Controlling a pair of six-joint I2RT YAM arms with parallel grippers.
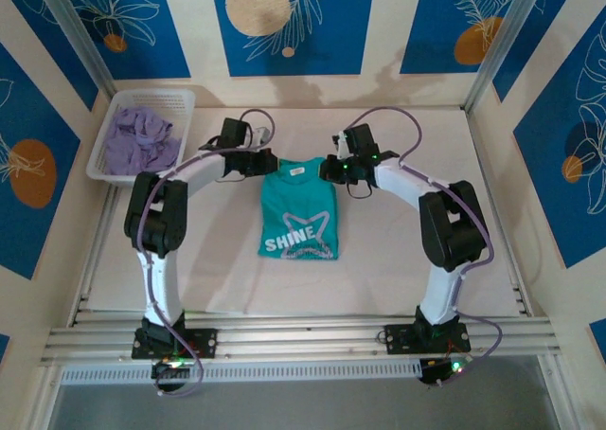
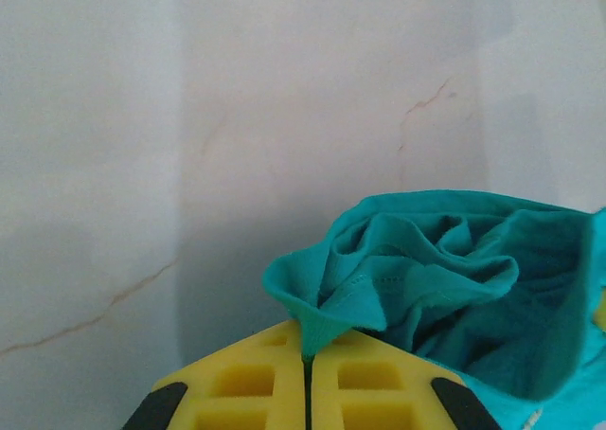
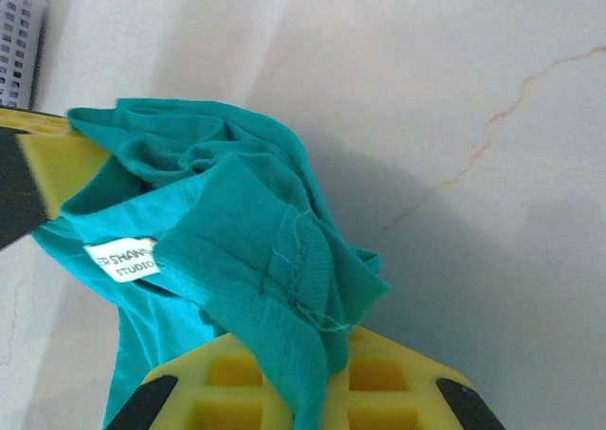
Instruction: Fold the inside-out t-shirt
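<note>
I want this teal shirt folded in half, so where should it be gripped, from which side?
Likely its two far corners beside the white tag, one from each side: the t-shirt lies flat and narrow. Left hand and right hand are shut there.

A lab robot cell: two arms (image 1: 159,223) bolted to an aluminium rail (image 1: 303,338) at a white tabletop (image 1: 379,269), blue patterned panels (image 1: 284,23) around

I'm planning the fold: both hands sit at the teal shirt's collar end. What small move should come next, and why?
Probably lift both together slightly. The left hand and right hand are each shut on bunched fabric at the far corners of the t-shirt, whose printed end lies flat nearer the bases; raising the collar end frees it to fold over.
</note>
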